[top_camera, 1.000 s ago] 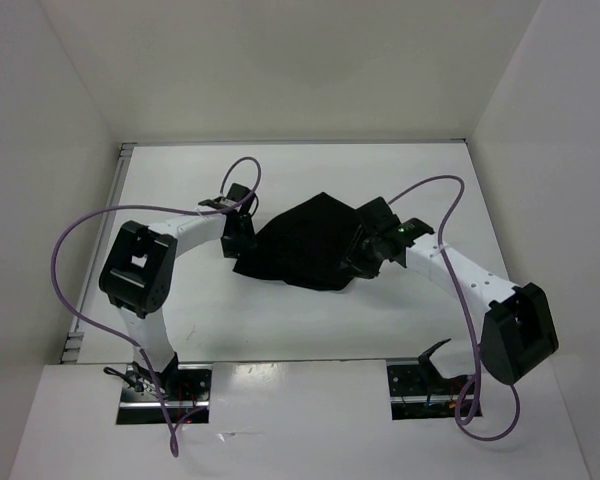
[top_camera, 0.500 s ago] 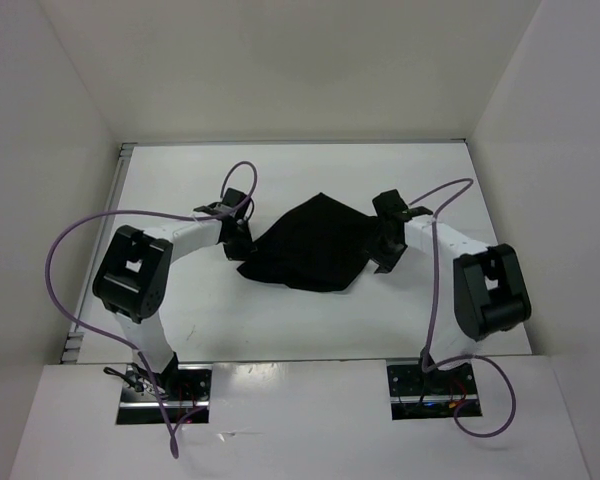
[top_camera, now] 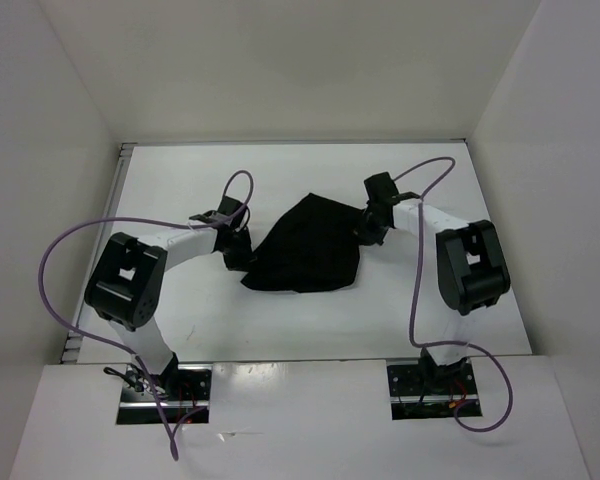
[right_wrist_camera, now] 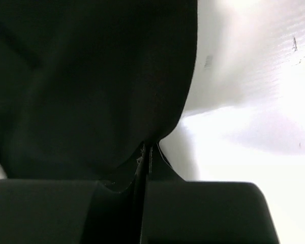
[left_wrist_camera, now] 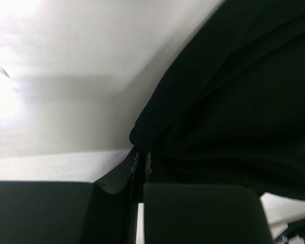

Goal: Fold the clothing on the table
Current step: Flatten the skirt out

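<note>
The black clothing (top_camera: 308,245) lies bunched in the middle of the white table (top_camera: 180,190). My left gripper (top_camera: 245,255) is at its left edge and is shut on a pinch of the fabric; in the left wrist view the cloth (left_wrist_camera: 234,101) runs into the closed jaws of that gripper (left_wrist_camera: 141,158). My right gripper (top_camera: 368,228) is at the garment's right edge, shut on the fabric too. The right wrist view shows the clothing (right_wrist_camera: 91,76) hanging into the pinched jaws of the right gripper (right_wrist_camera: 146,152).
White upright walls (top_camera: 60,120) enclose the table on three sides. Purple cables (top_camera: 80,235) loop over both arms. The arm bases (top_camera: 160,385) are bolted at the near edge.
Both grippers closed on the garment's edges. The right arm swung down and in toward the cloth's right edge. The garment has bunched narrower between the two grippers.
</note>
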